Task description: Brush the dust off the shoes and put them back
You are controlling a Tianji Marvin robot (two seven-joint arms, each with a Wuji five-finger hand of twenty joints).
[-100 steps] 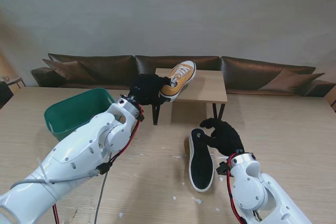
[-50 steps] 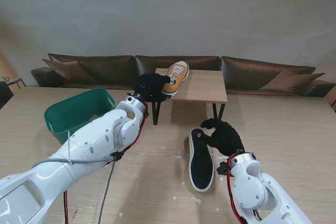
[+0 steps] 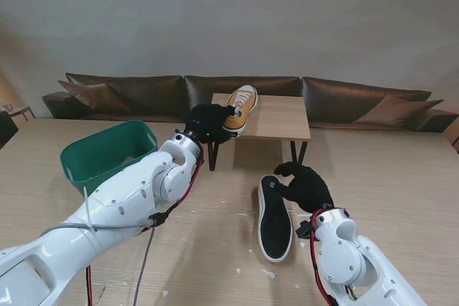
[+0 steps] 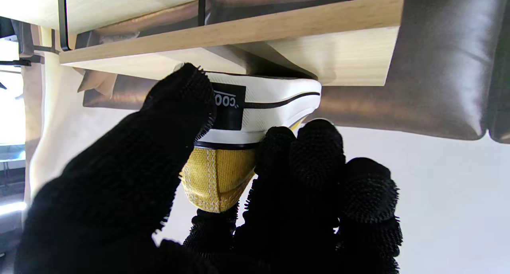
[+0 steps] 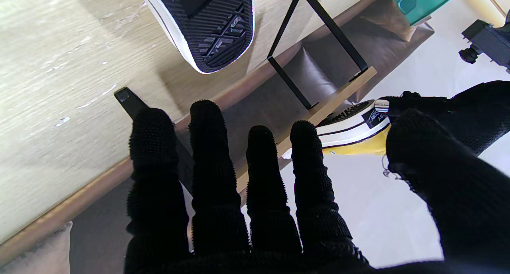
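A yellow canvas shoe (image 3: 242,106) with a white sole rests on the small wooden rack (image 3: 283,121) at the far middle. My left hand (image 3: 208,122) in a black glove is shut on its heel (image 4: 223,174), thumb on the sole's black label. The second shoe (image 3: 275,219) lies on the table sole up, nearer to me on the right; its black tread (image 5: 207,23) shows in the right wrist view. My right hand (image 3: 308,184) hovers just right of it, fingers (image 5: 215,162) spread and holding nothing. No brush is visible.
A green plastic bin (image 3: 107,152) stands at the left. The rack has black metal legs (image 3: 213,155). Small white scraps (image 3: 269,273) lie on the table near the sole-up shoe. A dark brown sofa (image 3: 358,102) runs behind the table's far edge.
My left hand has lowered the yellow shoe onto the rack and turned its toe away from me. The right hand and the sole-up shoe have not moved.
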